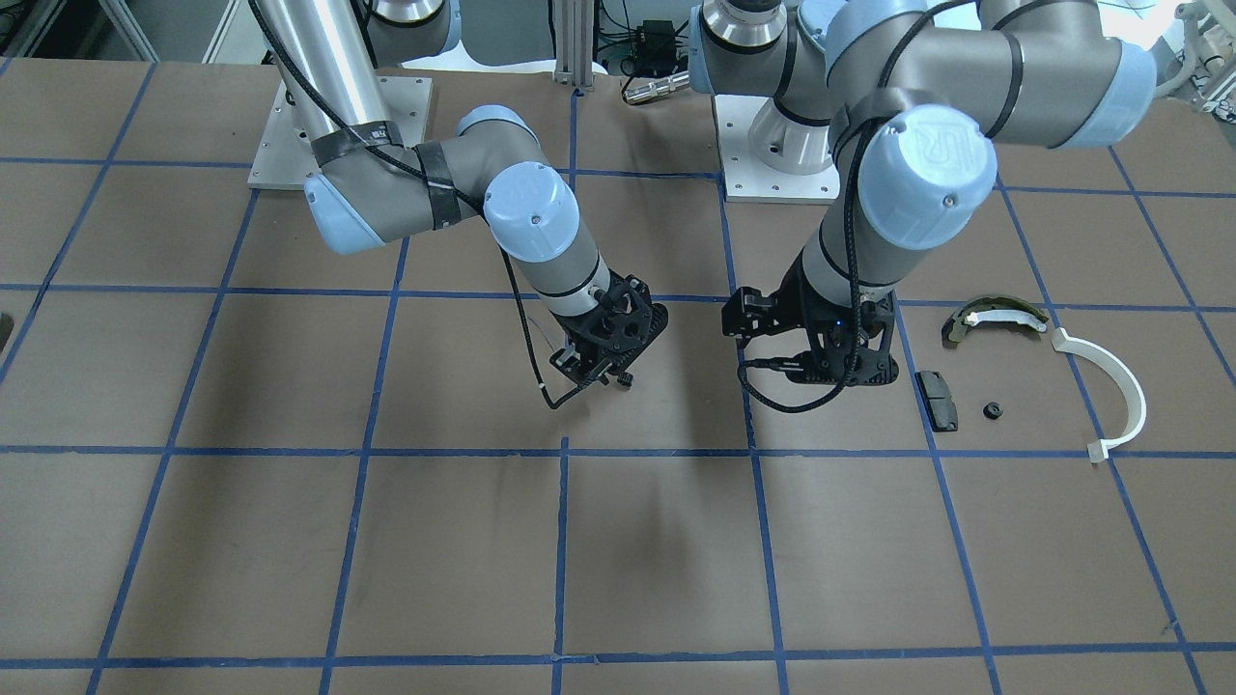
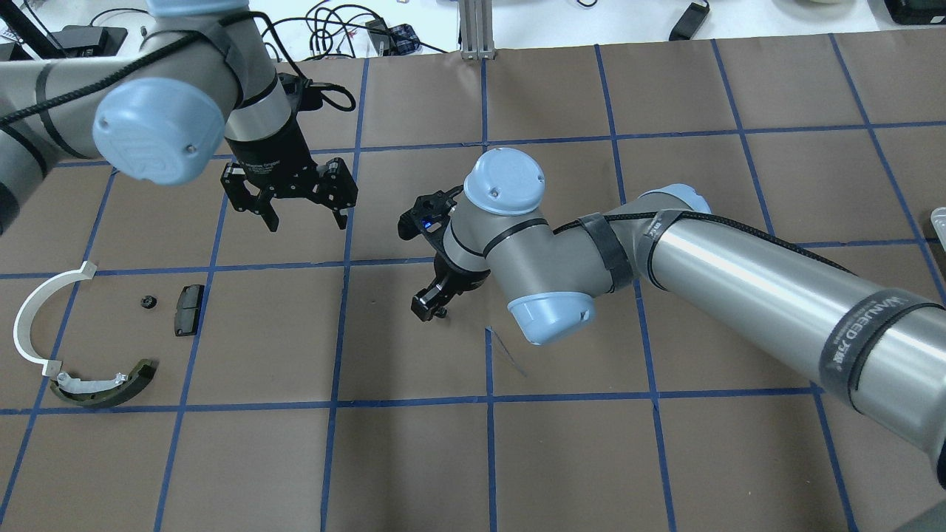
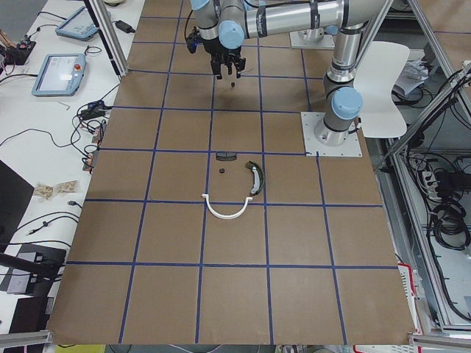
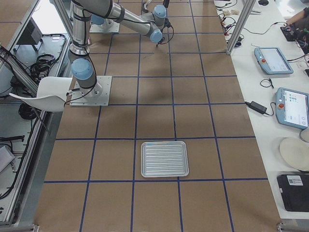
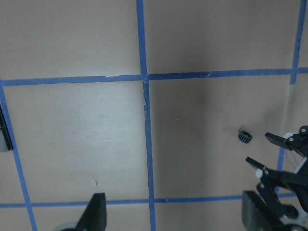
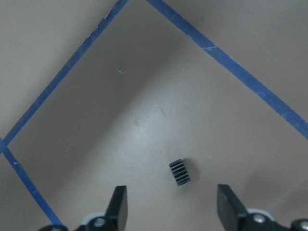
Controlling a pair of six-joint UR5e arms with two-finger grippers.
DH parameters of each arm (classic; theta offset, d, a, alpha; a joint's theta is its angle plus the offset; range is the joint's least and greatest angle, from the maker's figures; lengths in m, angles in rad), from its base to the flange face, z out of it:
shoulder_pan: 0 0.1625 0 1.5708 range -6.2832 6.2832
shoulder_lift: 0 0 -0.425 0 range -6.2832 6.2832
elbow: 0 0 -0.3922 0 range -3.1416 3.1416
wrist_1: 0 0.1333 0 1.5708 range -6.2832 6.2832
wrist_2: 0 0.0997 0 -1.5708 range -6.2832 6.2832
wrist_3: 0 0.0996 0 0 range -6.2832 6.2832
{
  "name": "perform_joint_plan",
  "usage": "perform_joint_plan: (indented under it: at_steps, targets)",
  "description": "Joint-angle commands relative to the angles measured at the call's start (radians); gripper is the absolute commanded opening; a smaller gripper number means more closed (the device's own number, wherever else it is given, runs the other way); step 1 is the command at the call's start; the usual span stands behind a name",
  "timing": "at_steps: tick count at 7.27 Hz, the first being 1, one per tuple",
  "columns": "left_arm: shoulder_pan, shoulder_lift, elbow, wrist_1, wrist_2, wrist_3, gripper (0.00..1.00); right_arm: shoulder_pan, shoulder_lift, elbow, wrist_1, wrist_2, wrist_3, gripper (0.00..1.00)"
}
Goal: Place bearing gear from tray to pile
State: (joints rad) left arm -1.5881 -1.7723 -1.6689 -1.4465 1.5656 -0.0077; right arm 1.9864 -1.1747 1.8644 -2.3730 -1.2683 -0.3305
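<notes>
- Right gripper (image 6: pixel 174 206) is standing spread wide, its two dark fingers (image 6: pixel 118 204) poking in from the bottom edge.
- Small black ribbed bearing gear (image 6: pixel 180 172) is showing just above the gap, touching neither finger (resting on the paper or not, unclear).
- Blue tape lines (image 6: pixel 231 72) are crossing the brown table (image 6: pixel 144 96) diagonally, converging toward the top.

I am counting two grippers: left gripper (image 2: pixel 307 222), right gripper (image 6: pixel 172 207). One bearing gear (image 6: pixel 179 172) is lying under the right gripper. Near the left gripper the pile (image 2: pixel 109 334) is showing four parts: one white half-ring strip (image 2: pixel 20 325), one olive-and-white shoe (image 2: pixel 111 395), one black pad (image 2: pixel 188 309), one small round black part (image 2: pixel 148 301). One tray (image 4: pixel 164 159), far from both.
</notes>
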Motion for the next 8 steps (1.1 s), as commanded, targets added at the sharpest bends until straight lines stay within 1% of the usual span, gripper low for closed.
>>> perform_joint_plan:
  at_steps: [1, 2, 3, 4, 5, 6, 7, 8]
  targets:
    - [0.017, -0.047, -0.167, 0.211, 0.002, 0.005, 1.00, -0.055, -0.026, -0.014, 0.029, -0.081, -0.002, 1.00]
    - [0.008, -0.070, -0.230, 0.309, 0.001, 0.000, 1.00, -0.142, -0.063, -0.025, 0.123, -0.086, 0.002, 1.00]
    - [-0.007, -0.096, -0.253, 0.377, -0.001, -0.053, 1.00, -0.246, -0.119, -0.060, 0.262, -0.086, 0.002, 1.00]
    - [-0.069, -0.119, -0.250, 0.388, 0.001, -0.146, 1.00, -0.336, -0.152, -0.132, 0.434, -0.088, 0.004, 1.00]
    - [-0.157, -0.140, -0.243, 0.450, 0.001, -0.240, 1.00, -0.395, -0.163, -0.239, 0.627, -0.094, 0.014, 1.00]
    - [-0.238, -0.160, -0.214, 0.465, -0.007, -0.358, 1.00, -0.438, -0.175, -0.330, 0.790, -0.126, 0.116, 1.00]
    - [-0.312, -0.182, -0.200, 0.468, -0.007, -0.433, 1.00, -0.455, -0.186, -0.387, 0.872, -0.207, 0.173, 1.00]
    - [-0.364, -0.202, -0.201, 0.468, -0.006, -0.469, 1.00, -0.468, -0.213, -0.392, 0.946, -0.251, 0.206, 1.00]
